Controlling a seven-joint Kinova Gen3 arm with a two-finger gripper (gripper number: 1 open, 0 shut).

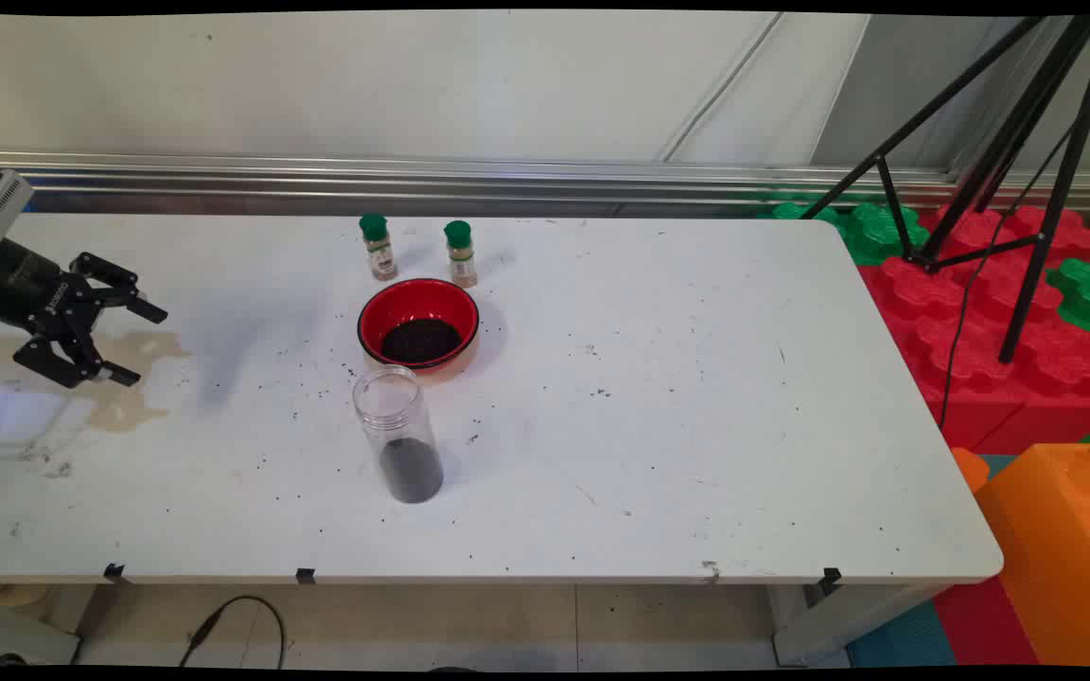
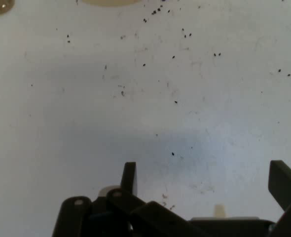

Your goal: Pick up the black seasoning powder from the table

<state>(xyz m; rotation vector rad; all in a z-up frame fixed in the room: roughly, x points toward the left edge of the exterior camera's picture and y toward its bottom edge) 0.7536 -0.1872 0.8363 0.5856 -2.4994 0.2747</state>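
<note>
My black gripper (image 1: 133, 342) hangs open over the table's left side with nothing between its fingers. In the hand view the gripper (image 2: 204, 177) looks down on bare white tabletop dotted with small dark specks. To its right stands a clear jar (image 1: 400, 433) with dark grains in its bottom. Behind the jar sits a red bowl (image 1: 419, 323) holding dark grains. Two small spice bottles with green caps, one on the left (image 1: 378, 247) and one on the right (image 1: 461, 253), stand behind the bowl.
A brownish shadow (image 1: 124, 378) marks the table under the gripper. Dark specks lie scattered round the jar and bowl. A black tripod (image 1: 999, 170) stands off the table's right end over red and green blocks (image 1: 990, 322). An orange block (image 1: 1061, 549) sits at the lower right.
</note>
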